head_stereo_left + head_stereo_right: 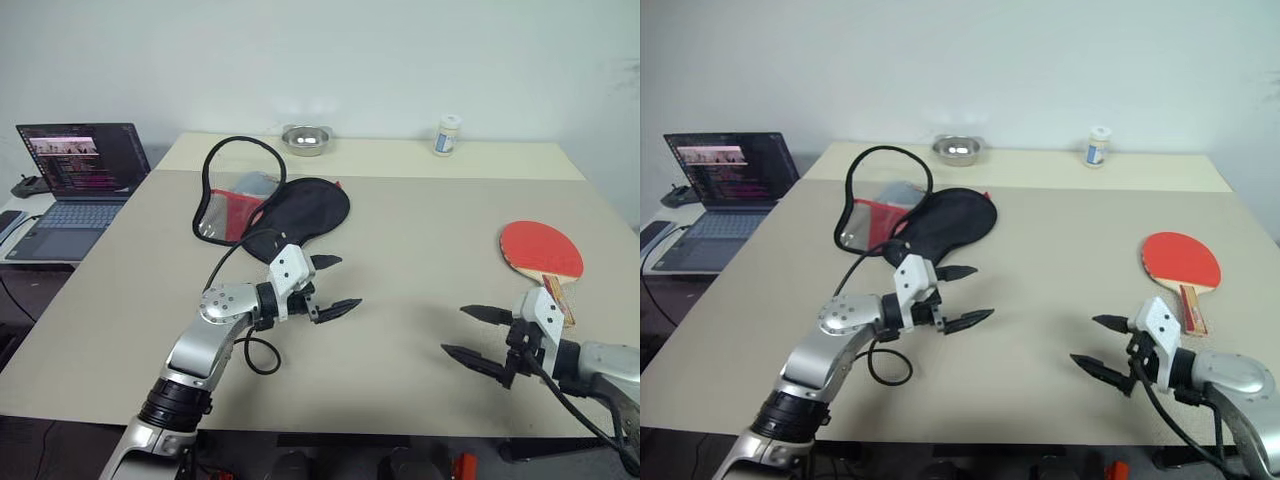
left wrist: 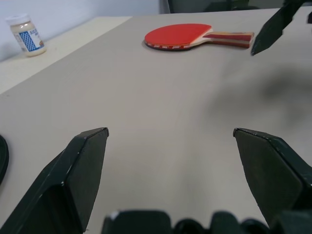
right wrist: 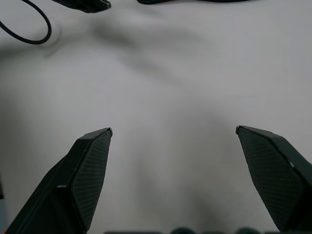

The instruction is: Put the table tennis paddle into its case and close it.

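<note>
From the head, the table tennis paddle [image 1: 540, 250] lies flat just beyond the empty, spread right gripper [image 1: 478, 336]; the case [image 1: 285, 210] lies unzipped beyond the gaping, empty left gripper [image 1: 333, 286]. In the left wrist view, the paddle looks stiff and light; its wooden handle seems the best hold.

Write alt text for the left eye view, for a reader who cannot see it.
Two robot arms hover over a beige table, both claws open and empty: the left claw near a black and red paddle case with its flap open, the right claw near a red table tennis paddle lying flat. A laptop, metal bowl and small jar sit farther back.
</note>
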